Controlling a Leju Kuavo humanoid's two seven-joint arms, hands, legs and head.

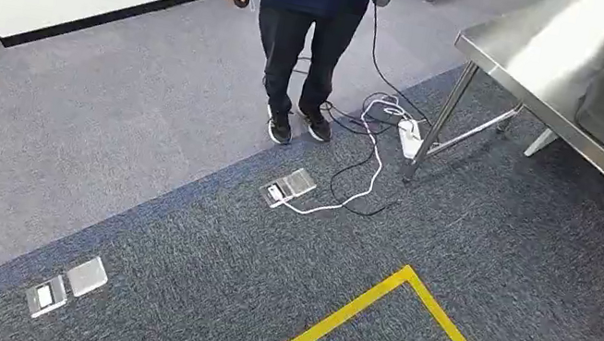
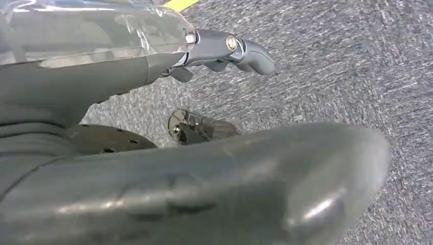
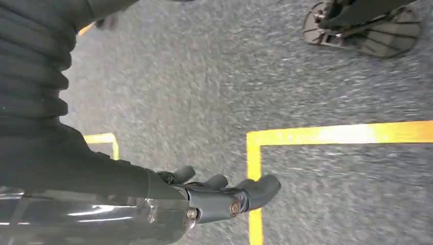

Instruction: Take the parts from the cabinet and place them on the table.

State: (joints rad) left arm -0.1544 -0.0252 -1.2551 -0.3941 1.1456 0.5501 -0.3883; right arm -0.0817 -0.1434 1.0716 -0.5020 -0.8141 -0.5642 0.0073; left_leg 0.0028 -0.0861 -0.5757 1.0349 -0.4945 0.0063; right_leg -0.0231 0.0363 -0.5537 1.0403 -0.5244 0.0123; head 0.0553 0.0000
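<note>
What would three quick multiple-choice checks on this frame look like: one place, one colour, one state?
1. Where does the steel table stand in the head view?
A. upper right
B. lower left
C. centre

2. What colour is the tape square on the carpet?
A. red
B. yellow
C. white

3. What does the right hand hold?
A. a part
B. a cable
C. nothing

Answers: 1 A, its top and leg show at the upper right; 2 B, the tape outline is yellow; 3 C, the fingers hang over bare carpet with nothing in them.

grey ribbed cover [image 3: 30, 76], dark fingers [image 3: 255, 191]
</note>
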